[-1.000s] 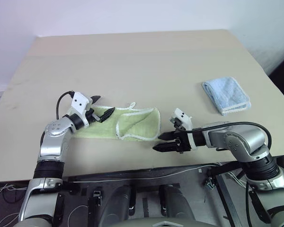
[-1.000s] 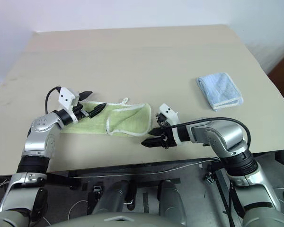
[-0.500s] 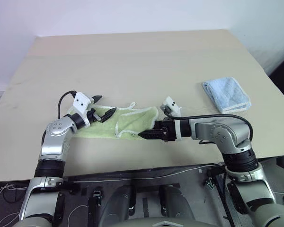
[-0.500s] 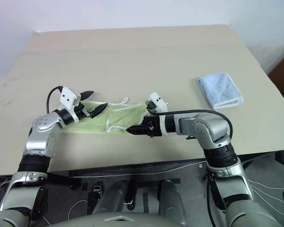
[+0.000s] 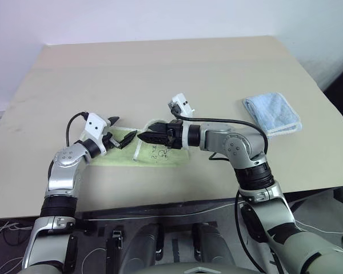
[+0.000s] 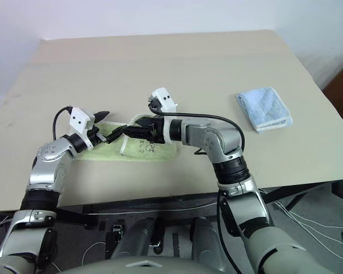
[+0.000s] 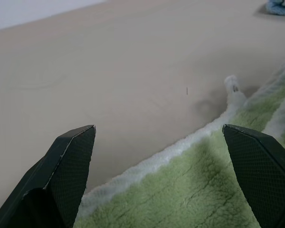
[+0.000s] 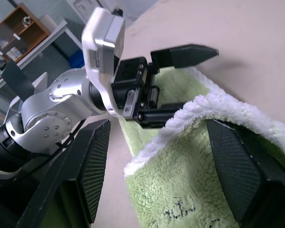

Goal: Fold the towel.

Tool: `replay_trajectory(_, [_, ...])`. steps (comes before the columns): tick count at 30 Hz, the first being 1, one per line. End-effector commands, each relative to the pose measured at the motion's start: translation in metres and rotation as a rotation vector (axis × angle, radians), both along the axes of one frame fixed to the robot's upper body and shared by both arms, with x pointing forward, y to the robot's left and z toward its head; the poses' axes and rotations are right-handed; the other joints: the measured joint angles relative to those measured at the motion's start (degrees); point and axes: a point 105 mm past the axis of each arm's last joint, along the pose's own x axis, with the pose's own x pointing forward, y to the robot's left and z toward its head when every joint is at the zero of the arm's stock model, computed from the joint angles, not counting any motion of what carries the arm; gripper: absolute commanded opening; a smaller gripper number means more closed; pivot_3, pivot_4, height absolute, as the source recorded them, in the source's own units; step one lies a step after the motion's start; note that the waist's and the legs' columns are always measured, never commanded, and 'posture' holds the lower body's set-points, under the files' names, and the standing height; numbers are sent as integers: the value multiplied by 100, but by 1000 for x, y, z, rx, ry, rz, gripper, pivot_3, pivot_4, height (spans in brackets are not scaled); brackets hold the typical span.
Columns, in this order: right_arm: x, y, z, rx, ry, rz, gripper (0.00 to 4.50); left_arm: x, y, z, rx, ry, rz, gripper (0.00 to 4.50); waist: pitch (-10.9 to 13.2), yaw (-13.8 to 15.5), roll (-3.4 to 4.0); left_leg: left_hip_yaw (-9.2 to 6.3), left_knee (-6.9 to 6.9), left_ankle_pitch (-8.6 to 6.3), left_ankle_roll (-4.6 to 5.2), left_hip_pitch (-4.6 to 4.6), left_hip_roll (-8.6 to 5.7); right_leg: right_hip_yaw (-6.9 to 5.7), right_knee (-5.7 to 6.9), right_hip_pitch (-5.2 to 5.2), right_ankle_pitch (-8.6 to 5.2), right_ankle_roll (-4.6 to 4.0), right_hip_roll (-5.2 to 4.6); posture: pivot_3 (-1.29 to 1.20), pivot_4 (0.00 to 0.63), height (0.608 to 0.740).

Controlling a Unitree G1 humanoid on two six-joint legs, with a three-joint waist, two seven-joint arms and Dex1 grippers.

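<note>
On table (image 5: 160, 68), towel (image 5: 160, 153) end lies against one finger of right gripper (image 5: 142, 137), mid-fold; left gripper (image 5: 121, 130) gapes empty.

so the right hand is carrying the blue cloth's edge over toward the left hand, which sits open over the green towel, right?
Not quite. The right hand is at the green towel, not the blue cloth, which lies folded and untouched off to the robot's right. The right wrist view shows the green terry edge against one of its fingers. The left hand does sit open over the towel.

Fluffy terry towel (image 5: 160, 153) lies on smooth matt table (image 5: 177, 74).
</note>
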Motion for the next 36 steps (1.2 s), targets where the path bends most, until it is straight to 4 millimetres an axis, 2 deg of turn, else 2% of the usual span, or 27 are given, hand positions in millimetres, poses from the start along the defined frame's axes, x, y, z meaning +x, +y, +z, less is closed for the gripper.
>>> replay_trajectory(1, [-6,-7,6,-2,-60,11,3364,-1,7,24,-35,-80,17,4500,0,-5,0,0,-1,1,-1,-1,1,0,4,-2,0,0,1,0,150,740])
replay_trajectory(4, [-14,-9,-17,-122,-46,45,3364,-1,9,23,-15,-76,18,4500,0,-10,0,0,-1,3,-4,0,2,0,8,-3,0,0,2,0,150,740])
replay_trajectory(11, [-35,-6,9,-3,-72,198,3364,0,5,25,-17,-78,2,4500,0,-17,1,0,-1,7,-9,1,8,2,15,5,0,0,7,0,150,740])
replay_trajectory(15, [-24,-23,-4,-166,-130,172,3364,-2,3,23,-2,-75,-8,4500,0,14,0,0,3,7,-9,4,6,0,8,1,0,0,2,0,150,740])
replay_trajectory(21, [-26,-39,0,-229,-160,217,3364,-5,5,19,3,-69,-3,4500,0,-5,0,-1,-3,6,-9,0,7,1,6,7,-1,-1,0,0,150,740])
replay_trajectory(26, [-6,-50,-13,-321,-161,145,3364,-6,5,17,18,-65,-7,4500,0,-8,0,-1,-3,7,-11,0,13,2,9,7,-1,-1,3,0,150,740])
replay_trajectory(31, [-2,-56,-18,-350,-164,130,3364,-7,6,16,23,-62,-5,4500,0,15,0,-1,-3,7,-10,-2,10,2,3,0,-1,-1,0,0,150,740])
replay_trajectory(36, [-4,-62,-11,-335,-178,144,3364,-9,6,14,29,-57,-10,4500,0,8,0,0,-3,6,-11,-2,11,2,3,4,-1,-1,0,0,150,740])
